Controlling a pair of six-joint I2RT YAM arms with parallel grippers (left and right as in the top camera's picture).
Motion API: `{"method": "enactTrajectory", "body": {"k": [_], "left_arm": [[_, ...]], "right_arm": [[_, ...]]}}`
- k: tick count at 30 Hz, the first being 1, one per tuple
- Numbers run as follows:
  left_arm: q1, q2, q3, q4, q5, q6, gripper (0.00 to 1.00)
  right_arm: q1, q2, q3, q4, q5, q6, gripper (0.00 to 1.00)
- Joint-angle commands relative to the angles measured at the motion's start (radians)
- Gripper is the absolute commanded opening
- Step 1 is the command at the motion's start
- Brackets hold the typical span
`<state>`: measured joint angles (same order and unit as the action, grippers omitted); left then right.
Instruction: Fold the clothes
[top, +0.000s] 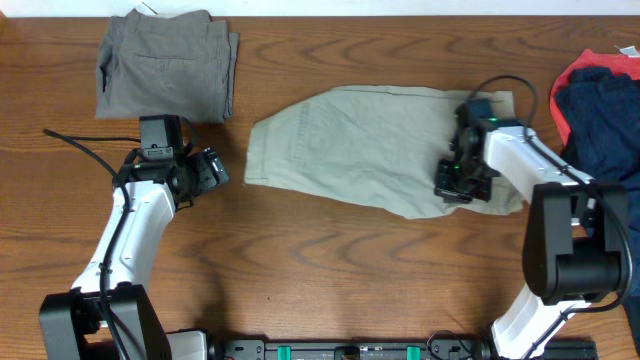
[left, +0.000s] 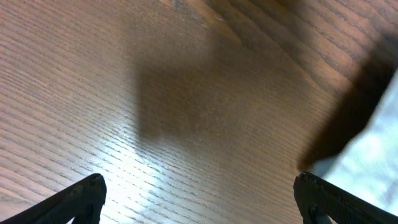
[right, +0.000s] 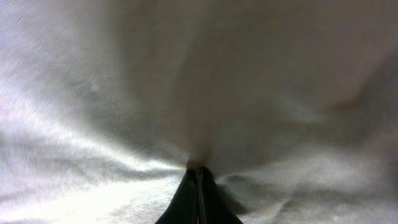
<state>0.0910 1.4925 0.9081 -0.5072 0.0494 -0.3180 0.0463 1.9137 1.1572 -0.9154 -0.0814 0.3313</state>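
Khaki shorts (top: 350, 150) lie flat and creased on the wooden table (top: 300, 280). One end is bunched beneath the right gripper (right: 198, 179), whose jaws are pressed together on a small tuck of the cloth, and the other end lies just beyond the spread, empty jaws of the left gripper (top: 213, 170). We judge the fabric light, soft and limp, a pale fine-woven twill that will sag and drag rather than hold a shape, so we would take it by a hem or corner at each end, not mid-panel.
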Motion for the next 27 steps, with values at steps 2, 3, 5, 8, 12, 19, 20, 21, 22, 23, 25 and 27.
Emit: {"method": "enactTrajectory", "body": {"k": [2,3,5,8,12,19,20,21,22,23,25,27], "left_arm": [[0.006,0.006,-0.007,-0.006,0.003,-0.009,0.98],[0.006,0.006,-0.007,-0.007,0.004,-0.010,0.98],[0.006,0.006,-0.007,-0.008,0.008,-0.009,0.98],[0.006,0.006,-0.007,-0.007,0.048,-0.009,0.98],[0.006,0.006,-0.007,-0.007,0.074,-0.009,0.98],[0.004,0.003,-0.006,0.015,0.249,0.027,0.99],[0.000,0.001,-0.006,0.026,0.307,0.049,0.97],[-0.006,-0.003,-0.006,0.042,0.369,0.064,0.96],[-0.015,-0.007,-0.006,0.056,0.415,0.066,0.93],[-0.027,-0.010,-0.006,0.070,0.449,0.066,0.91],[-0.061,-0.013,-0.006,0.100,0.498,0.066,0.83],[-0.108,-0.011,-0.006,0.124,0.508,0.065,0.69]], "right_arm": [[-0.091,0.075,-0.073,-0.026,0.200,0.067,0.01],[-0.102,0.069,-0.072,-0.034,0.220,0.078,0.01],[-0.117,0.048,-0.072,-0.049,0.252,0.104,0.01],[-0.126,-0.021,-0.070,-0.064,0.250,0.121,0.01],[-0.126,-0.163,-0.060,-0.071,0.244,0.136,0.01],[-0.119,-0.436,-0.051,-0.029,0.061,0.015,0.21],[-0.117,-0.457,-0.051,-0.026,0.061,0.015,0.30],[-0.116,-0.475,-0.051,-0.023,0.061,0.015,0.41],[-0.116,-0.487,-0.051,-0.022,0.061,0.015,0.54],[-0.116,-0.491,-0.051,-0.021,0.061,0.015,0.57],[-0.116,-0.487,-0.051,-0.019,0.046,0.015,0.59],[-0.115,-0.475,-0.052,-0.016,0.038,0.013,0.58]]}}
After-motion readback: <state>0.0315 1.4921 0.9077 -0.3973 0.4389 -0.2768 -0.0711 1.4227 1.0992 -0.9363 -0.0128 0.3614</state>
